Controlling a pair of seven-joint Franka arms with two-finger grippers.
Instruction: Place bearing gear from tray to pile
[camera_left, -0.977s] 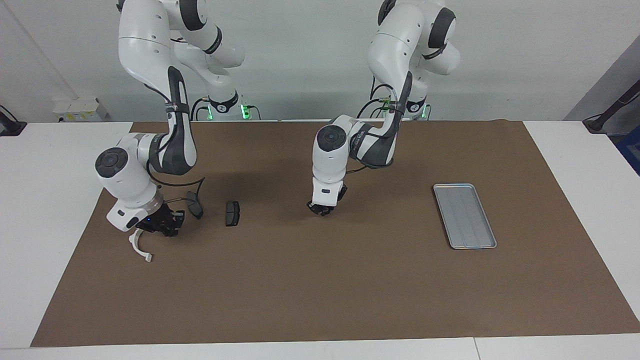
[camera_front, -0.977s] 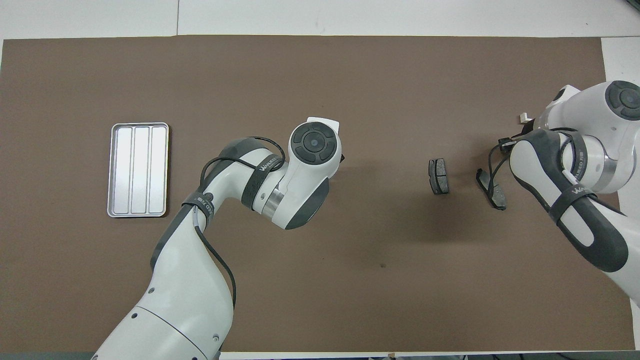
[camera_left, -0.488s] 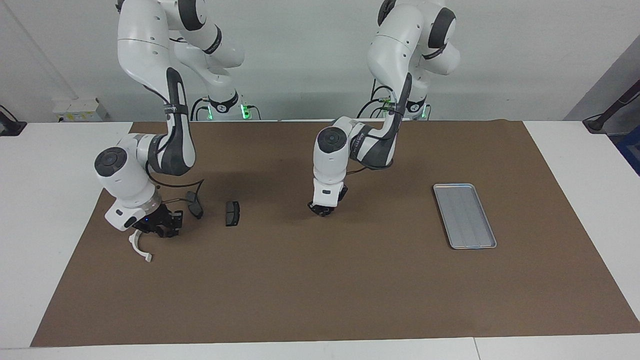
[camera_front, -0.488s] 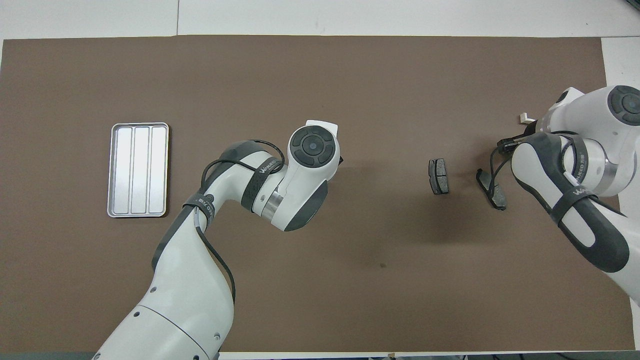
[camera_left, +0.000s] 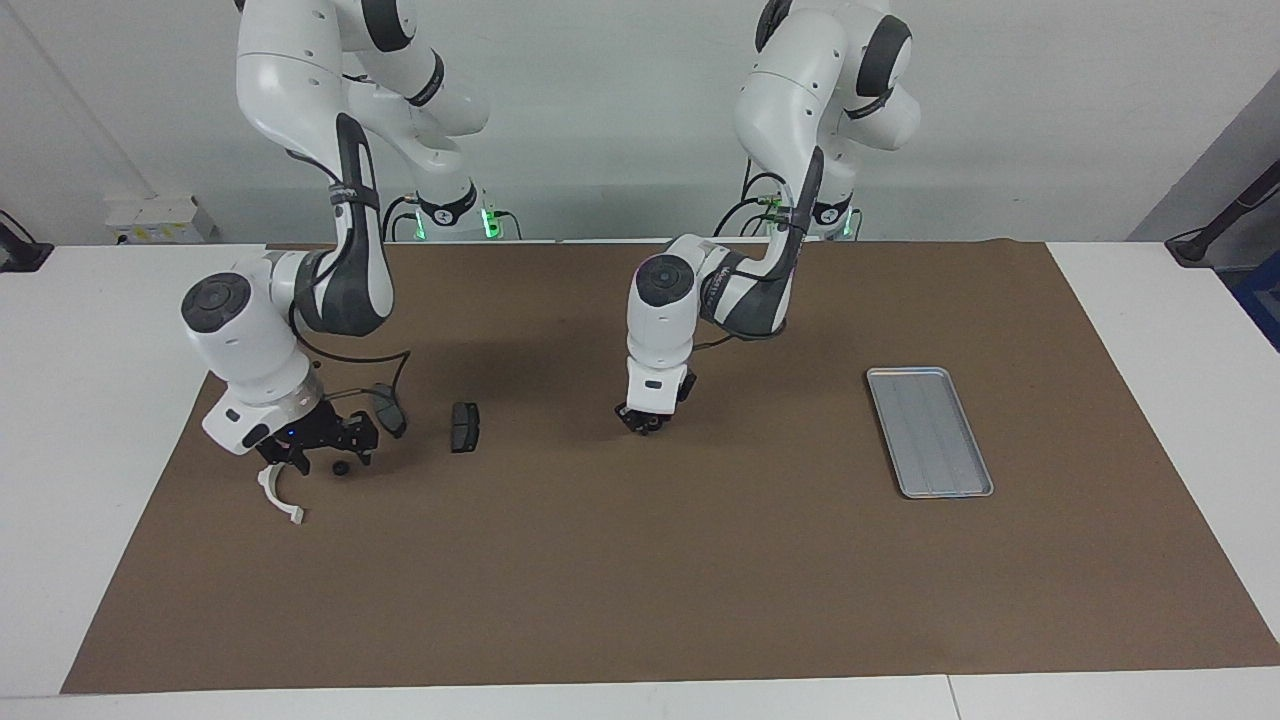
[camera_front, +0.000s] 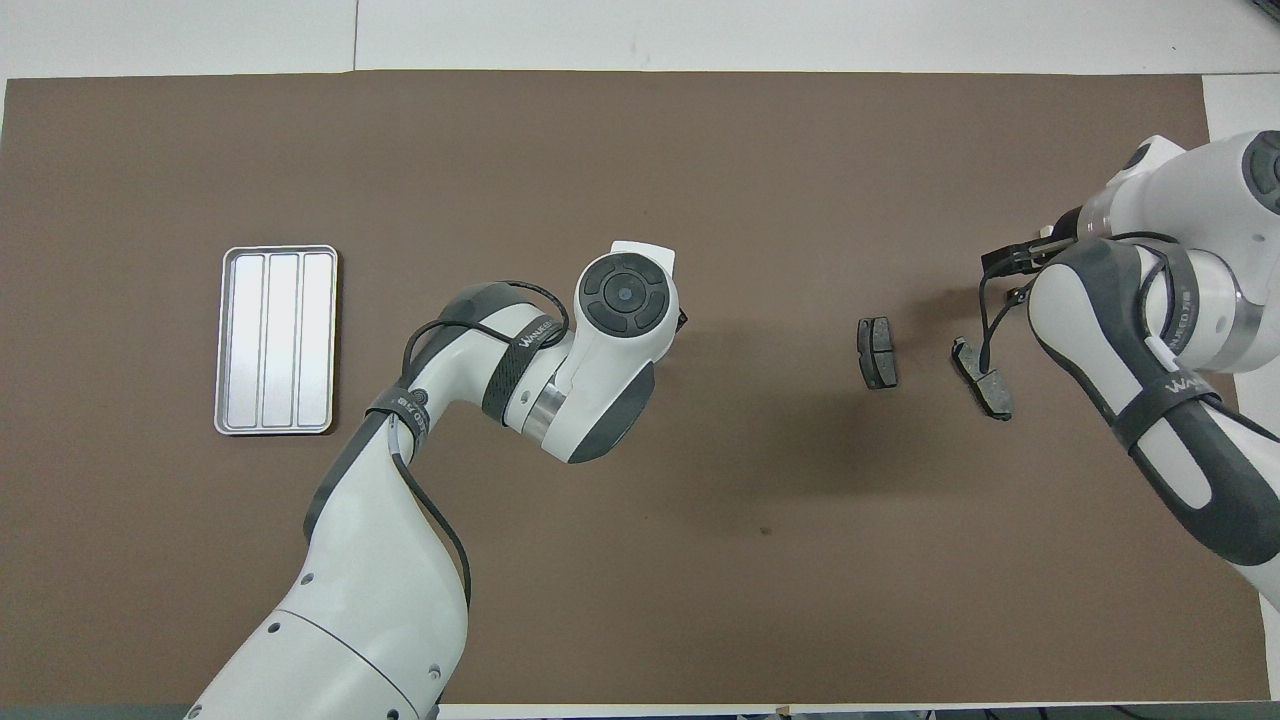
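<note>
**A:** What has changed in the last second?

**B:** The right arm has lifted a little. The right gripper (camera_left: 322, 440) was shut low on the brown mat (camera_left: 640, 580); now it hangs open just above the mat and holds nothing. The left gripper (camera_left: 645, 420) waits over the middle of the mat, and I cannot tell if it is open or shut.

**A:** And the task's things?

**B:** The tray (camera_left: 930, 432), at 3 o'clock on the mat in the facing view, is empty. The pile is at 9 o'clock: the white bracket (camera_left: 280, 497), then the 2 brake pads (camera_left: 465, 427) and (camera_left: 390, 408). The small dark bearing gear (camera_left: 341, 468) now lies free on the mat, just under the open fingers, at 2 o'clock from the bracket. I judge that the placing is done and only the retreat is left.

**A:** Is there room for it?

**B:** Yes, upward and toward 6 o'clock the mat is wide and bare. But the mat's edge at 9 o'clock is near the bracket, and a cable hangs by 1 pad. The gear is round, so a touch may roll it.
</note>
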